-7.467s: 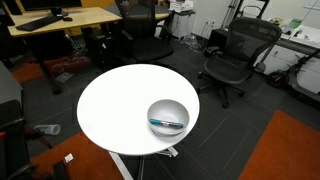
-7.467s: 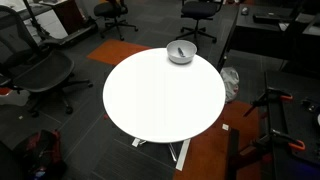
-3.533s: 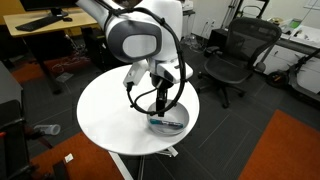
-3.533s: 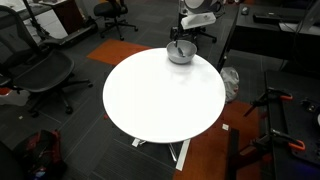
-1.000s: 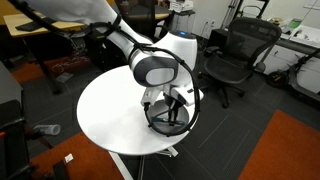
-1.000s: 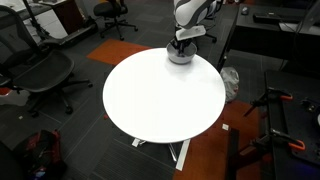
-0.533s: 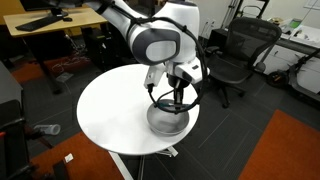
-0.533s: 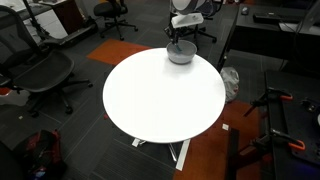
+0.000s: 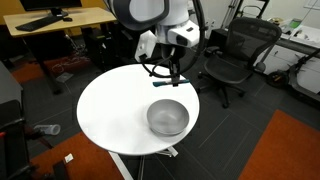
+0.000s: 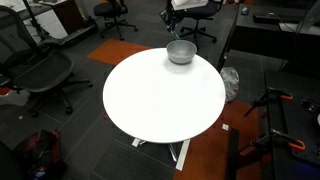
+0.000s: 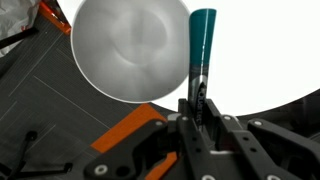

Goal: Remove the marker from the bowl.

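Note:
The grey metal bowl (image 9: 168, 117) stands empty near the edge of the round white table (image 9: 115, 110), and it also shows in the exterior view from across the table (image 10: 181, 51). My gripper (image 9: 172, 74) hangs well above the bowl, shut on the marker. In the wrist view the teal marker (image 11: 202, 40) sticks out from between the jaws of the gripper (image 11: 198, 104), beside the bowl (image 11: 130, 50) below it. In an exterior view only a bit of the arm (image 10: 186, 4) shows at the top edge.
Black office chairs (image 9: 235, 50) stand beyond the table, and another chair (image 10: 35, 65) stands beside it. A wooden desk (image 9: 60, 20) is at the back. An orange carpet patch (image 9: 285, 150) lies on the dark floor.
The gripper has risen out of the bowl with the marker held in it. The bowl, which held the marker earlier, is now empty.

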Robot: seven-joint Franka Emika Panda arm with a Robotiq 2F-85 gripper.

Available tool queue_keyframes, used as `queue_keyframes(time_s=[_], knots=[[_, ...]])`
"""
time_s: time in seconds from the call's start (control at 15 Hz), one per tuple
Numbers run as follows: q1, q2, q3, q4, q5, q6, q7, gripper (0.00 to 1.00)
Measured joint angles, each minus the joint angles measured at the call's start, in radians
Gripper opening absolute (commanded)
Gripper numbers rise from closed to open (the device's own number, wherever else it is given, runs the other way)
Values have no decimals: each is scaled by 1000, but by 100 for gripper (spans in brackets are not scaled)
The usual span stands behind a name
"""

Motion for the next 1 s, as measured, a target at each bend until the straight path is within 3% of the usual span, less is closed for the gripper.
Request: queue_keyframes(time_s=[0.6, 1.0], knots=[[136, -222, 36, -267, -50, 8, 3, 5], [181, -250, 111, -341, -48, 43, 23, 5]])
